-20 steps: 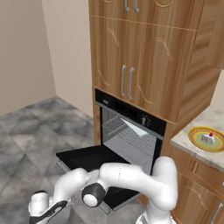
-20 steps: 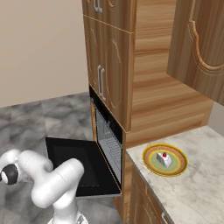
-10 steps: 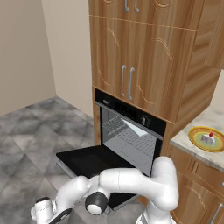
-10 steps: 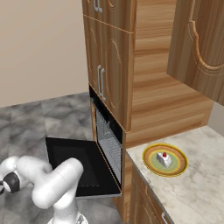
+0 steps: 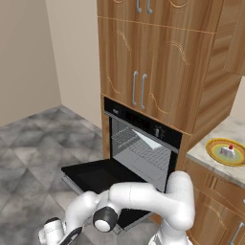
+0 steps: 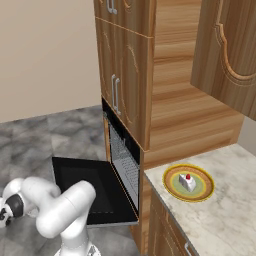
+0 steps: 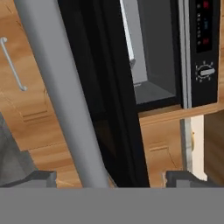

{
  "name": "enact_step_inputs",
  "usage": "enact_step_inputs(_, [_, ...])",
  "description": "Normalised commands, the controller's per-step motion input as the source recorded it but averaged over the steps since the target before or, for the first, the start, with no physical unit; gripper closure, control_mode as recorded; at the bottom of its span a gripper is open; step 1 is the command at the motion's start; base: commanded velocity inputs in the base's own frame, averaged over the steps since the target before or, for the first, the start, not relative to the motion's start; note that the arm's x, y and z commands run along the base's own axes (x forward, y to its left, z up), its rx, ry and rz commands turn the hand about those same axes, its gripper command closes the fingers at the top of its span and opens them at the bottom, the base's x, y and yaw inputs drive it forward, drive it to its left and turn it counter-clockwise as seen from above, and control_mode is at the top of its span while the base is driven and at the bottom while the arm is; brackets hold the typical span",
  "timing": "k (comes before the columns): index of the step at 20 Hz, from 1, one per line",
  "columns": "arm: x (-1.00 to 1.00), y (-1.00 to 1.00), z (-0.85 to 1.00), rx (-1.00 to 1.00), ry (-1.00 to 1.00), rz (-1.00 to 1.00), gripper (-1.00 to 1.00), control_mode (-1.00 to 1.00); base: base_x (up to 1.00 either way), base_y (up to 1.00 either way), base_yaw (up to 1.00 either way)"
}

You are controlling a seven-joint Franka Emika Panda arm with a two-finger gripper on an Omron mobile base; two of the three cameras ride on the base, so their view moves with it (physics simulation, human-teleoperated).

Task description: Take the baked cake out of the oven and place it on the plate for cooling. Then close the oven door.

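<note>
The oven (image 5: 143,146) stands open, its black oven door (image 5: 98,176) dropped flat with the glass facing up. In the hand view the door's silver bar handle (image 7: 65,96) runs slantwise between my fingertips (image 7: 40,178), close to the left one. My gripper (image 7: 111,179) is open around the bar and has not closed on it. From the left base view, the gripper (image 5: 67,237) hangs low off the door's front left corner. The baked cake (image 5: 229,149) (image 6: 187,181), white with a red top, sits on the yellow-rimmed plate (image 5: 216,153) (image 6: 172,186) on the counter.
Wooden cabinet doors (image 5: 143,72) rise above the oven. The marble counter (image 6: 225,215) lies to its right, over lower cabinets. Grey tiled floor (image 5: 33,158) spreads in front and to the left, bounded by a beige wall. The oven's control panel and knob (image 7: 205,72) show beyond the door.
The arm has sunk lower and the hand has dropped toward the floor at the door's front edge. Jaws stayed open; cake, plate and door have not moved.
</note>
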Motion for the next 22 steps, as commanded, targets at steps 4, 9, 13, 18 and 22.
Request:
enact_step_inputs(4, [0.16,0.04,-0.43,-0.06,0.02,0.01,-1.0,-1.0,0.0,0.0,0.0])
enact_step_inputs(9, [0.13,0.01,-0.41,-0.06,0.0,0.01,-1.0,-1.0,0.0,0.0,0.0])
enact_step_inputs(13, [0.13,0.0,-0.36,-0.08,0.0,0.0,-1.0,-1.0,0.0,0.0,0.0])
enact_step_inputs(18, [0.15,0.0,-0.3,-0.1,0.0,0.0,-1.0,-1.0,0.0,0.0,0.0])
enact_step_inputs(22, [0.09,0.0,-0.12,-0.12,-0.03,0.0,-1.0,-1.0,0.0,0.0,0.0])
